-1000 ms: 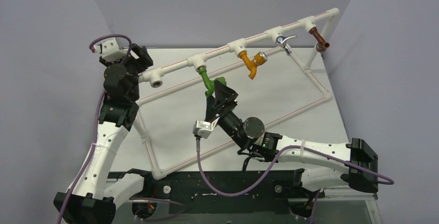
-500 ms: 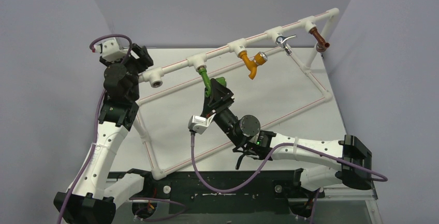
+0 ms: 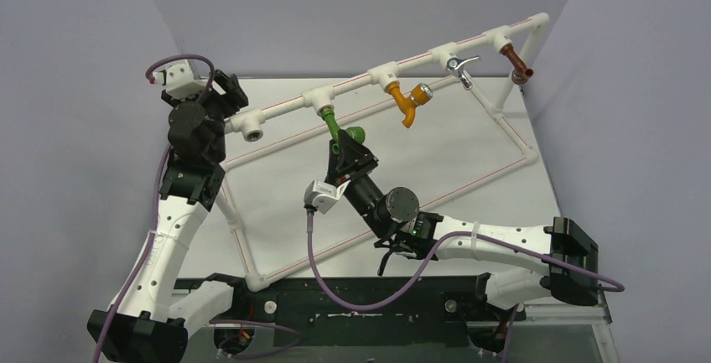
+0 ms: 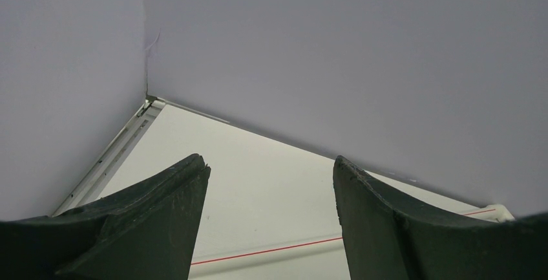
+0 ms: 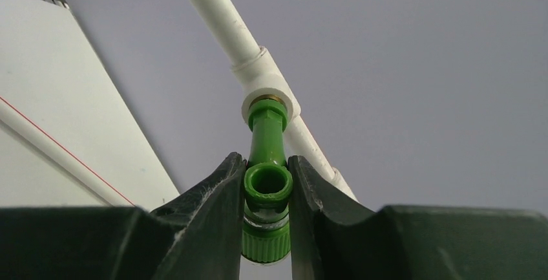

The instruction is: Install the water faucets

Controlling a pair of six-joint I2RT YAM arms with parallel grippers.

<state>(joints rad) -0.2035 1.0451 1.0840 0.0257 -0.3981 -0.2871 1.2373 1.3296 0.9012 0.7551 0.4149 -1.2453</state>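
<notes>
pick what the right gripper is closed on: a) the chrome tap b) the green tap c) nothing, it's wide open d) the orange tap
b: in the right wrist view the right gripper has its two fingers pressed against either side of the green tap, whose stem runs up into the white tee fitting on the pipe.

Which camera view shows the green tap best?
The right wrist view: the green tap fills the centre, clamped by the right gripper, its stem entering the white fitting. The top view shows it small, partly hidden by that gripper. The left wrist view misses it.
</notes>
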